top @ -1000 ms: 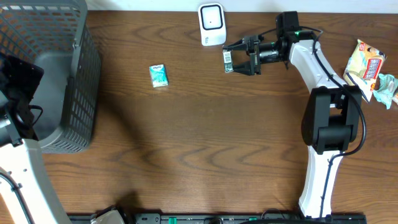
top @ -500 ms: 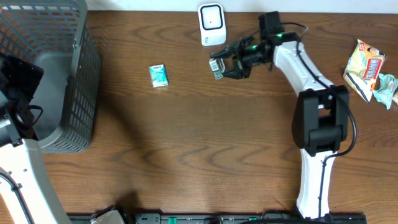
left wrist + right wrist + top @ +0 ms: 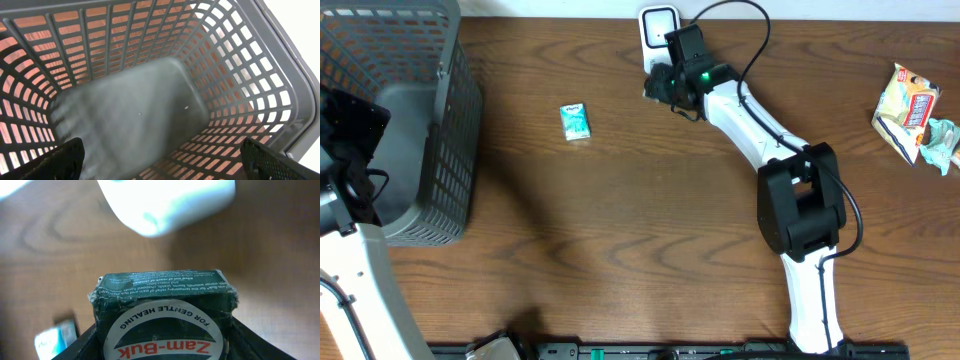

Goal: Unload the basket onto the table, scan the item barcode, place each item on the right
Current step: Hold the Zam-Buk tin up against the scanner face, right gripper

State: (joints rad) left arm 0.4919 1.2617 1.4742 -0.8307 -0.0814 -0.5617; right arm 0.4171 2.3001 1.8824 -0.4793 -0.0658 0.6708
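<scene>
Wood-grain desk (image 3: 650, 230) carries a grey basket (image 3: 440, 120); the left fingers (image 3: 55, 160) hang over it, spread wide and empty, probably waiting to receive. Just before the white scanner (image 3: 660, 22), the right fingers (image 3: 247, 345) grip the dark Zam-Buk box (image 3: 165, 315), seemingly presenting its barcode.

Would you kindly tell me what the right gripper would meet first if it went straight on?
Probably the white scanner, just ahead of the Zam-Buk box the right gripper holds; depth unclear.

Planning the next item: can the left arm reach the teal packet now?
Probably yes: bare table surrounds the teal packet, though the open left claw, above the basket, must clear its wall first.
</scene>
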